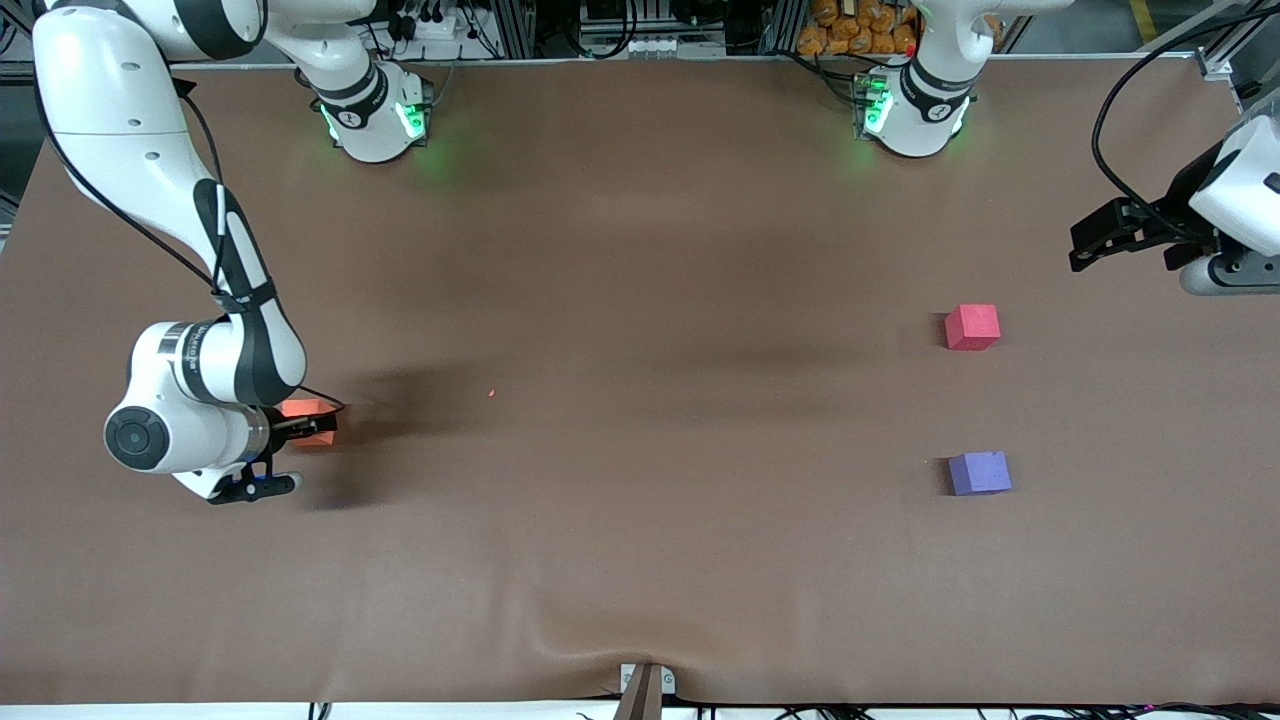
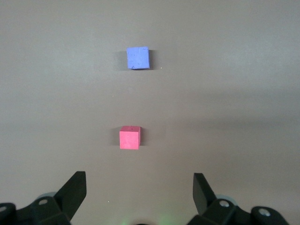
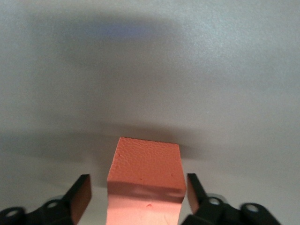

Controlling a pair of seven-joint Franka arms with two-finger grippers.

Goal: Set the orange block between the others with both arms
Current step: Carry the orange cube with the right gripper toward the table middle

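Observation:
The orange block (image 1: 303, 407) (image 3: 145, 161) rests on the brown table at the right arm's end. My right gripper (image 1: 312, 428) (image 3: 138, 183) is down around it, open, with one finger on each side and a narrow gap showing between each finger and the block. Toward the left arm's end lie the others: a red-pink cube (image 1: 972, 327) (image 2: 130, 138) and, nearer to the front camera, a purple-blue cube (image 1: 980, 473) (image 2: 138, 57), with a stretch of bare cloth between them. My left gripper (image 1: 1085, 245) (image 2: 139, 182) hangs open and empty above the table edge at its own end, where that arm waits.
Both arm bases (image 1: 375, 120) (image 1: 910, 115) glow green along the table's back edge. A small metal bracket (image 1: 647, 685) sits at the front edge, where the brown cloth (image 1: 640, 450) wrinkles. A tiny orange speck (image 1: 491, 392) lies mid-table.

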